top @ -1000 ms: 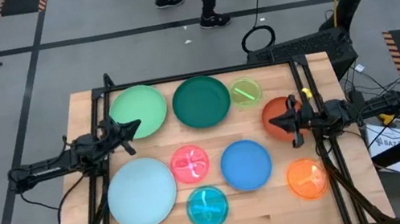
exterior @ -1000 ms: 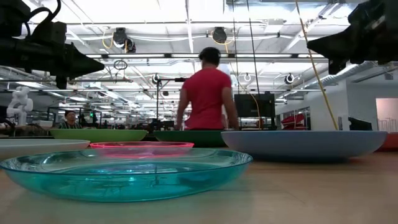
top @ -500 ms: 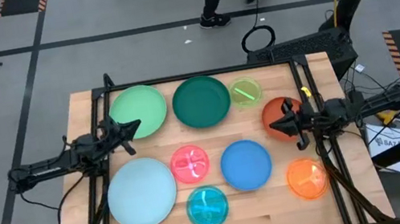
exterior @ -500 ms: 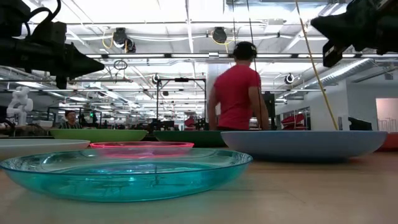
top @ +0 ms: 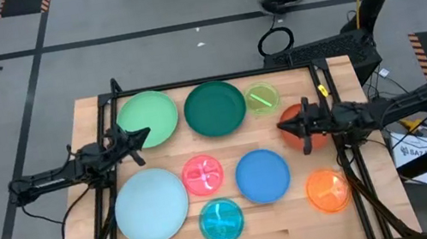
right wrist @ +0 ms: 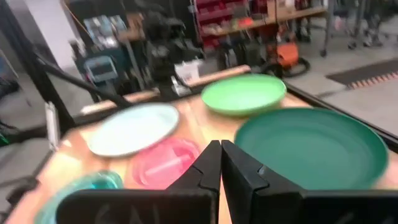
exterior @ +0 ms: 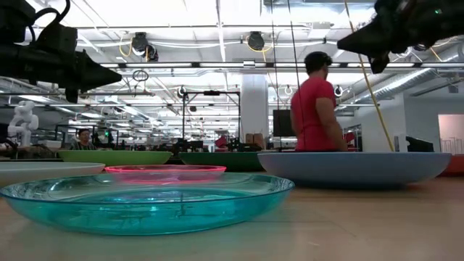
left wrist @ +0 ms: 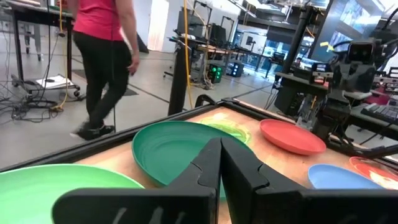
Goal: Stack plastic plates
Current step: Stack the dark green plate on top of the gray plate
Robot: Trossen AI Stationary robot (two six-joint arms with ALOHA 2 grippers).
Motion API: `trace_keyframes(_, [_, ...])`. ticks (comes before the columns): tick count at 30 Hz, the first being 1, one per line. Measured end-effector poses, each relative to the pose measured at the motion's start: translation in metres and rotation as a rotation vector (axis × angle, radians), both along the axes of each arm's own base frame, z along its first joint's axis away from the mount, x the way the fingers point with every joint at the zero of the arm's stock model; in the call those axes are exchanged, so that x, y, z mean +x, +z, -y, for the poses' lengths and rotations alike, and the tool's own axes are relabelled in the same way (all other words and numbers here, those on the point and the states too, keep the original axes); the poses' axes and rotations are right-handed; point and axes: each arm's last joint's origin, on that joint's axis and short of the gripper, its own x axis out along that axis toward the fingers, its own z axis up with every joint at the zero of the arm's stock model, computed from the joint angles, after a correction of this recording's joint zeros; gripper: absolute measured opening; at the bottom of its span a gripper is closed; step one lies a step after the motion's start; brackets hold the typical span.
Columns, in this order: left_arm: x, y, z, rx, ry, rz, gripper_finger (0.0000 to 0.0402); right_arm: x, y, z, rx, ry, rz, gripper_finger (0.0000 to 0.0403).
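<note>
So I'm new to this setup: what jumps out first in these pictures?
Nine bright plastic plates lie spread singly across the wooden table, none stacked. The right end effector hangs shut over the red-orange plate at the table's right side. Beyond the far edge, a person in a red shirt walks past.

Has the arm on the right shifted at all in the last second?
Yes. In the high view the right gripper, jaws shut, has slid leftward over the red-orange plate, toward the table's middle.

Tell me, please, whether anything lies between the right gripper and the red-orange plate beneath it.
Nothing visible does. The right gripper, jaws shut, hovers over the red-orange plate, whose top is bare; the lime plate sits beside it.
</note>
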Motion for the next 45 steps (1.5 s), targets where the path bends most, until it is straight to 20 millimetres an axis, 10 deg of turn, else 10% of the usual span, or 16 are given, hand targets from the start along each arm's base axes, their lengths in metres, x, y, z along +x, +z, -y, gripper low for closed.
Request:
trace_keyframes(14, [-0.001, 0.014, 0.0, -0.365, -0.043, 0.357, 0.0017, 0.024, 0.049, 0.018, -0.018, -0.127, -0.179, 0.0009])
trace_keyframes(45, [-0.009, 0.035, -0.002, 0.001, 0.117, 0.332, 0.0017, 0.142, 0.06, 0.123, 0.012, -0.247, -0.441, 0.0009])
